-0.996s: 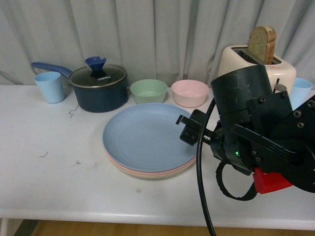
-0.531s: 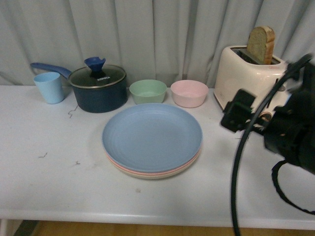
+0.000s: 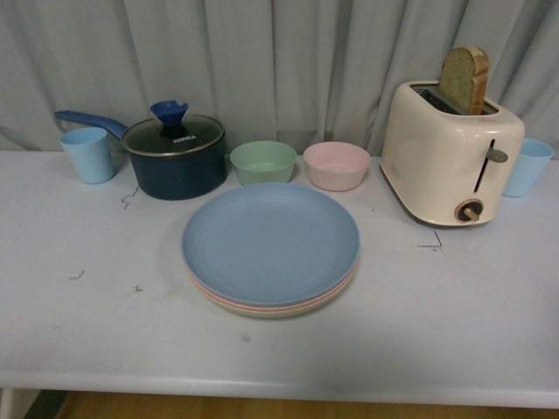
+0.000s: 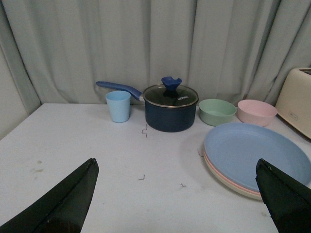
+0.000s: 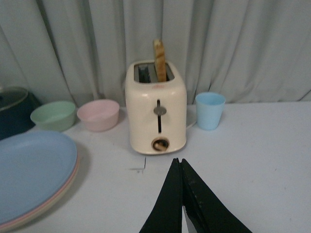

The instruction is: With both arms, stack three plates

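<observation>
Front view: the right arm, which filled the right side half a second ago in front of the toaster, has gone from the frame; no arm shows there now. The stack is unchanged: light blue round matte plate [image 3: 271, 242] on top, pink plate edge [image 3: 229, 302] under it, beige plate edge [image 3: 288, 311] at the bottom, all on the white table [image 3: 105, 323], mid-table, in front of the small green bowl [image 3: 263, 161] and small pink bowl [image 3: 336, 165].

Left of the bowls: dark blue lidded saucepan [image 3: 174, 157], then a light blue cup [image 3: 87, 154]. Right of the stack: cream toaster [image 3: 450, 153] with a bread slice [image 3: 464, 79] standing in its slot; a second light blue cup [image 3: 527, 166] just beyond it.

Left wrist view: left gripper [image 4: 177, 204] fingers spread wide apart, holding nothing, above bare table beside the stack.

Right wrist view: right gripper [image 5: 181, 194] fingers pressed together, empty, pointing toward the toaster.
</observation>
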Motion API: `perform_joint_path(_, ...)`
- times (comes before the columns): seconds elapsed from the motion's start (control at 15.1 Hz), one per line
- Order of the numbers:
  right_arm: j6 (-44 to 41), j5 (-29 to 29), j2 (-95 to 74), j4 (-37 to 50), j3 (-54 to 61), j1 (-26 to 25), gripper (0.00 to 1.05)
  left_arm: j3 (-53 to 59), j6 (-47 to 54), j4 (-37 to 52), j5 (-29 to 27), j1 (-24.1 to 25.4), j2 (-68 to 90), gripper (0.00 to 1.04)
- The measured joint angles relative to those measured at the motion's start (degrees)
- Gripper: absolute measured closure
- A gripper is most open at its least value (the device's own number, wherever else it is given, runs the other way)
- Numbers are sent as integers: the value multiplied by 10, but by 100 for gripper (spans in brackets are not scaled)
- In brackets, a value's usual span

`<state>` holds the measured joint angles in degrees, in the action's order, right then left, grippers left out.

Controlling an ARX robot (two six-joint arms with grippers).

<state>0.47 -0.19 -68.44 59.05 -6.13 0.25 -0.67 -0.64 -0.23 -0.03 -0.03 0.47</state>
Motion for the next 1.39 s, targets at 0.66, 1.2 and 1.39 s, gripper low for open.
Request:
perform_joint_path(0.66,-1,2,325,-241,54,-3,103,0,0,0,0,0,0,7)
perform_joint_path(1.2,-1,2,494,-400,55,-3,103,0,0,0,0,0,0,7)
perform_joint_path(1.39,-1,2,537,-442,55,-3,103,0,0,0,0,0,0,7)
